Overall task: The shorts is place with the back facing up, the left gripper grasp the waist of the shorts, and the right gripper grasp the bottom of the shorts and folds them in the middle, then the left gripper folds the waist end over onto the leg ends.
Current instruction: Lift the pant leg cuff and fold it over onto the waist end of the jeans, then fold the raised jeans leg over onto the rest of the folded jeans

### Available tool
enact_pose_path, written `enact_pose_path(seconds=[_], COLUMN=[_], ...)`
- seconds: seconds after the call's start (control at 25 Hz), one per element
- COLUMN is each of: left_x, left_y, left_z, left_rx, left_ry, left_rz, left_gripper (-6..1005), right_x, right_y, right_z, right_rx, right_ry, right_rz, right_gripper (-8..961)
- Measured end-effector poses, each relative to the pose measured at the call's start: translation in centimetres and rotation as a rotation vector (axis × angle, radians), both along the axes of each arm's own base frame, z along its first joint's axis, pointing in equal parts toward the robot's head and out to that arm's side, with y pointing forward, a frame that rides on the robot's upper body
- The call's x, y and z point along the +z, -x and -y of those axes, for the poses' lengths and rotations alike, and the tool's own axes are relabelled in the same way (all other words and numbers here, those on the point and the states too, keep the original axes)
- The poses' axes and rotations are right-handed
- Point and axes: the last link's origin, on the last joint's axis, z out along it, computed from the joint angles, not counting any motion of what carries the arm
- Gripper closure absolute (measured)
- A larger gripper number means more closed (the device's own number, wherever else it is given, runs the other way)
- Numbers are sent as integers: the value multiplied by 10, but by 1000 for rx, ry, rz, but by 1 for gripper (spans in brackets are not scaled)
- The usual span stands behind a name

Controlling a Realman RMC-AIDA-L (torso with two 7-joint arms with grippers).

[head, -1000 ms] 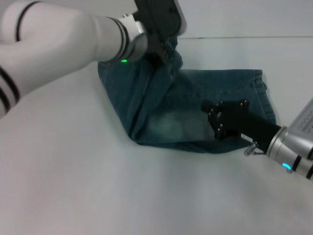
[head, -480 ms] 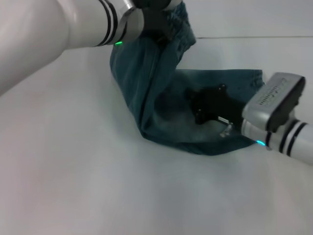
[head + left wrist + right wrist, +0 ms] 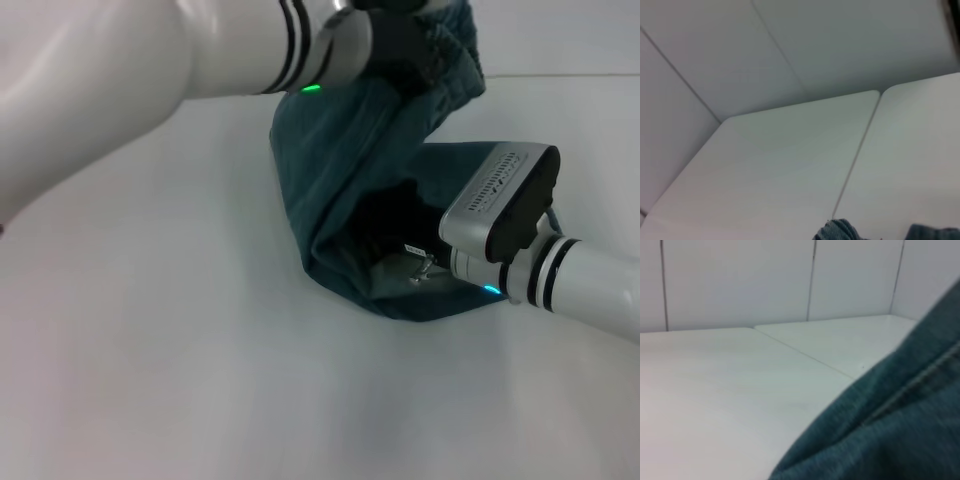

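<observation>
The blue denim shorts [image 3: 330, 170] lie on the white table, with the waist end lifted and arching over toward the right. My left gripper [image 3: 415, 45] is at the top of the head view, shut on the raised waist. My right gripper [image 3: 400, 240] reaches in from the right, low on the table, with its tip in the dark pocket under the lifted cloth. Scraps of the shorts [image 3: 840, 232] show at the edge of the left wrist view. The shorts' fabric [image 3: 890, 430] fills a corner of the right wrist view.
The white table [image 3: 150, 350] spreads wide to the left and front of the shorts. A table seam [image 3: 570, 75] runs along the back right. Pale wall panels [image 3: 740, 280] stand behind the table.
My left gripper has carried the waist end up and to the right. The right gripper has slid left, deeper under the lifted cloth, and the fold has shifted right.
</observation>
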Motion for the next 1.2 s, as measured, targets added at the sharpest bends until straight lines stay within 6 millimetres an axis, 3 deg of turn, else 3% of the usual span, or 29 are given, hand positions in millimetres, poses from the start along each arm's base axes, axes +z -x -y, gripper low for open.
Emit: enact_pose_path(seconds=[0.2,0.44,0.6,0.84,0.96,1.16,1.2], left_x=[-6,-14,-24,-43,-56,-62,-63], left_y=[1,4,-3,-9,-5,-1,-2], left_z=[2,0,3,7,12,18,20], left_rx=[-5,6,-2,2,-3,15,18], left_ry=[16,30,42,60,76,102,111], left_rz=[-15,-34,-26,1,16,39,35], left_gripper=[870,859,852,841,835,826,786], right_x=[8,59,80,77,71,66,66], right_y=[-9,-59,-77,-83,-80,-75,-74], right_z=[8,45,74,86,86,81,79], right_rx=[16,12,12,-10,-7,-9,-8], right_ry=[6,22,30,62,98,131,132], right_rz=[-27,-140,-194,-200,-192,-178,-177], right_gripper=[954,953,952,950,949,948,948])
